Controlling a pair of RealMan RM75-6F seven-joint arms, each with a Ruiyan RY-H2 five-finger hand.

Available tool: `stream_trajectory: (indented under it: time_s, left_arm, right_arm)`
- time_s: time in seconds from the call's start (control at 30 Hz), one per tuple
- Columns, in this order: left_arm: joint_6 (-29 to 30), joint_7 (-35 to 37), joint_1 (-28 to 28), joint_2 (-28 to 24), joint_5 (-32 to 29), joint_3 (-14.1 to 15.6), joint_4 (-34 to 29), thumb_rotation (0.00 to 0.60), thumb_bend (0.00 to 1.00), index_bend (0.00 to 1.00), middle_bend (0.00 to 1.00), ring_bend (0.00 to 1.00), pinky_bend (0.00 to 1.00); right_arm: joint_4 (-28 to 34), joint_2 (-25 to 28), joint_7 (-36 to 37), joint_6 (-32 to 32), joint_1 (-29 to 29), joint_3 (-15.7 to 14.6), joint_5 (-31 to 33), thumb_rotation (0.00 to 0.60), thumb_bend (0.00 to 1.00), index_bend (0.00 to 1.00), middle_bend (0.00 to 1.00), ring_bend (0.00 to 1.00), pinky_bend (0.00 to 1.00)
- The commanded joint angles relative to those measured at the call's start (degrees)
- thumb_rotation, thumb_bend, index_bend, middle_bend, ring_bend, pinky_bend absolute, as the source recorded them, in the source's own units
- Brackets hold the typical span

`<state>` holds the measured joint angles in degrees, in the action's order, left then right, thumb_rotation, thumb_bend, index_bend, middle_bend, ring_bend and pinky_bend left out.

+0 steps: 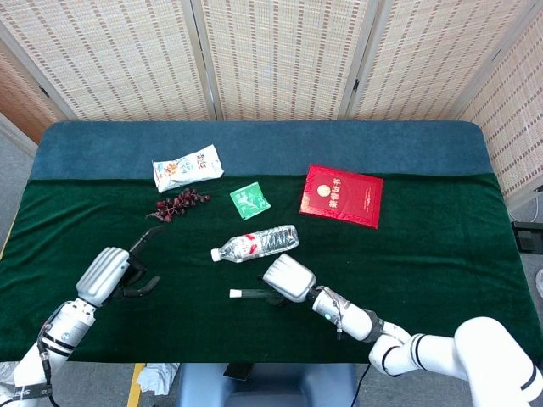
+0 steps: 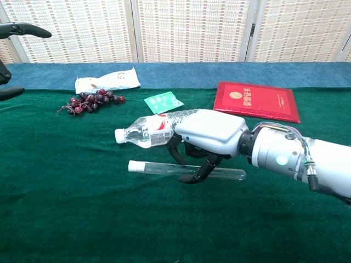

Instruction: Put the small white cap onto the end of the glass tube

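Lying just behind glass tube [image 2: 164, 169]: water bottle [image 2: 151, 130].

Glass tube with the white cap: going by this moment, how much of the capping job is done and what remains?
Done: the small white cap sits on the left end of the glass tube, which lies low over the green cloth. In hand: the right hand holds the tube around its middle. The left hand is off to the side, fingers apart, holding nothing. Left: releasing the tube and withdrawing the right hand.
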<state>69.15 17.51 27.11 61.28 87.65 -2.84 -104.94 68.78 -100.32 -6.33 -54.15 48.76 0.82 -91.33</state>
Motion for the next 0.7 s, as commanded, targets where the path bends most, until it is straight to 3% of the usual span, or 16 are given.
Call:
stream_trajectory:
  time_s: [0.03, 0.23, 0.47, 0.7]
  left_arm:
    - [0.23, 0.18, -0.23, 0.2, 0.31, 0.07, 0.23, 0.6, 0.42, 0.05, 1.0, 0.87, 0.95]
    - [0.5, 0.66, -0.57, 0.51, 0.69, 0.08, 0.58, 0.6, 0.42, 0.06, 1.0, 0.87, 0.95]
    - [0.62, 0.81, -0.78, 0.69, 0.95, 0.05, 0.81, 0.6, 0.42, 0.06, 1.0, 0.87, 0.95]
    - [0.99, -0.17, -2.05, -0.43, -1.19, 0.04, 1.62, 0.6, 0.42, 0.09, 1.0, 0.86, 0.95]
  right_arm:
    - [-0.81, -0.69, -1.21, 0.39, -0.32, -0.13, 0.42, 0.48, 0.76, 0.61, 1.0, 1.0, 1.0]
    - [-1.27, -1.65, -3.89, 0.93, -1.12, -0.14, 1.57, 0.474, 0.76, 0.44, 1.0, 1.0, 1.0]
    - [-0.27, -1.23, -4.62, 0.0, -1.98, 0.2, 2.01, 0.465, 0.76, 0.34, 1.0, 1.0, 1.0]
    - [9.99, 7.4, -4.77, -9.72, -6.41, 2.33, 1.63, 0.465, 0.76, 0.32, 0.97, 1.0, 1.0]
